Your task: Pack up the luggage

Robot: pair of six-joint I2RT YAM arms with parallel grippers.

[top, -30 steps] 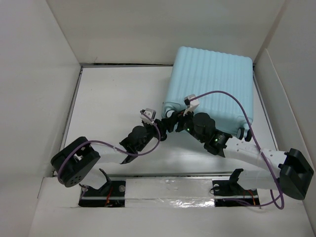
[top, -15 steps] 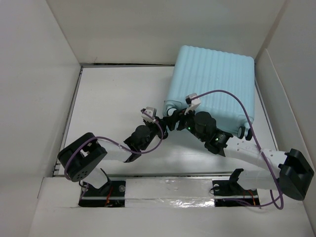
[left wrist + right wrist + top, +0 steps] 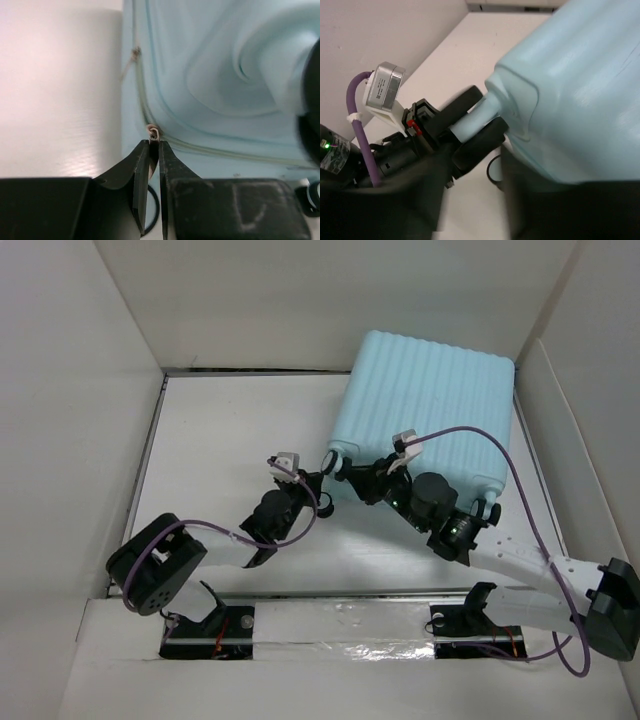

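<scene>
The luggage (image 3: 430, 410) is a pale aqua ribbed suitcase lying closed at the back right of the table. My left gripper (image 3: 322, 482) is at its near-left corner. In the left wrist view, that gripper (image 3: 154, 143) is shut on a small metal zipper pull (image 3: 154, 133) on the seam of the luggage (image 3: 225, 75). My right gripper (image 3: 342, 466) reaches the same corner from the right. In the right wrist view its fingers (image 3: 420, 200) are dark blurs below the luggage (image 3: 580, 85), and their closure is unclear.
The thin black ring (image 3: 493, 170) at the suitcase's lower corner is one of its wheels. White walls enclose the table (image 3: 230, 430) on the left, back and right. A foil-taped ledge (image 3: 340, 625) runs along the near edge. The left arm's wrist camera (image 3: 382, 87) sits close beside my right gripper.
The left gripper has closed on the zipper pull and drawn slightly left. The right gripper has stayed at the corner, and the view from its wrist is now blurred.
</scene>
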